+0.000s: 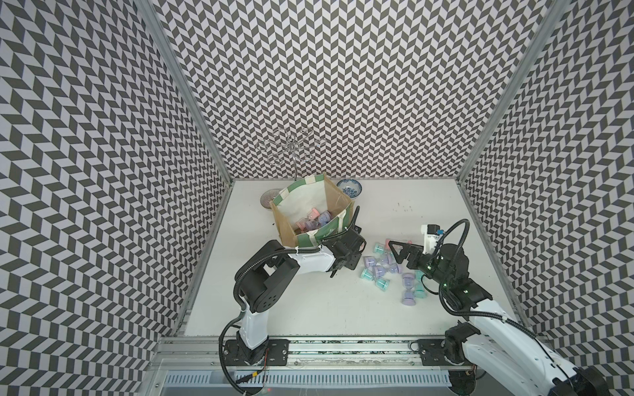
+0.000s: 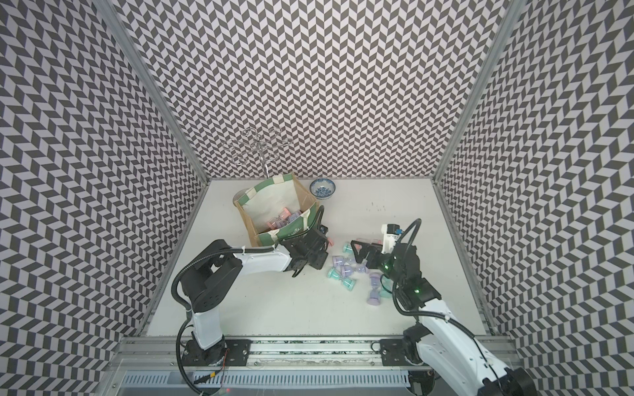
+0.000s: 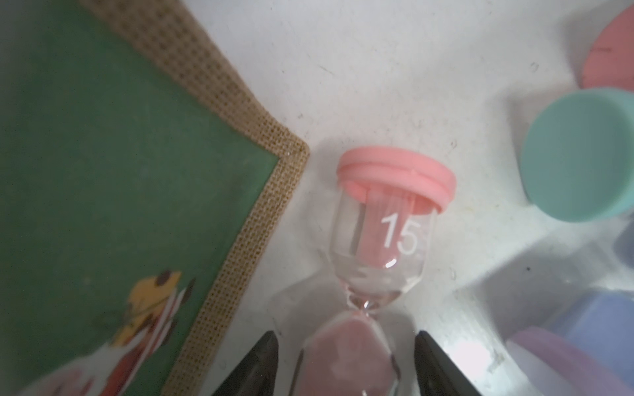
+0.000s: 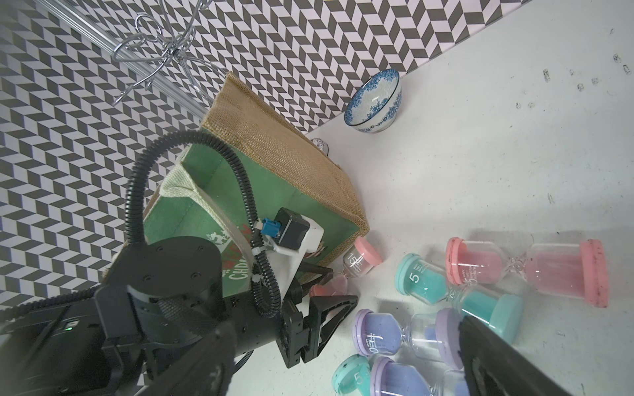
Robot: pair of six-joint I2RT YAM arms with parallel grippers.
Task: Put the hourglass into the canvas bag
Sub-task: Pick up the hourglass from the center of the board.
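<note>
A pink hourglass [image 3: 384, 219] marked 15 lies on the table at the corner of the canvas bag [image 3: 103, 164]. My left gripper [image 3: 345, 334] is open. Its two dark fingers flank the hourglass's lower bulb, with a gap on each side. In the right wrist view the same hourglass [image 4: 360, 262] points away from the bag's green panel [image 4: 308, 212]. The bag [image 1: 322, 235] stands upright at the back left, with several hourglasses [image 1: 310, 221] inside. My right gripper [image 1: 396, 248] is open and empty, above a pile of loose hourglasses [image 1: 380, 271].
Teal, purple and pink hourglasses [image 4: 422, 277] are scattered between the two arms. A blue-and-white bowl [image 1: 349, 188] sits to the right of the bag near the back wall. A second bowl [image 1: 267, 199] sits behind its left side. A wire rack [image 1: 291, 147] rises behind the bag.
</note>
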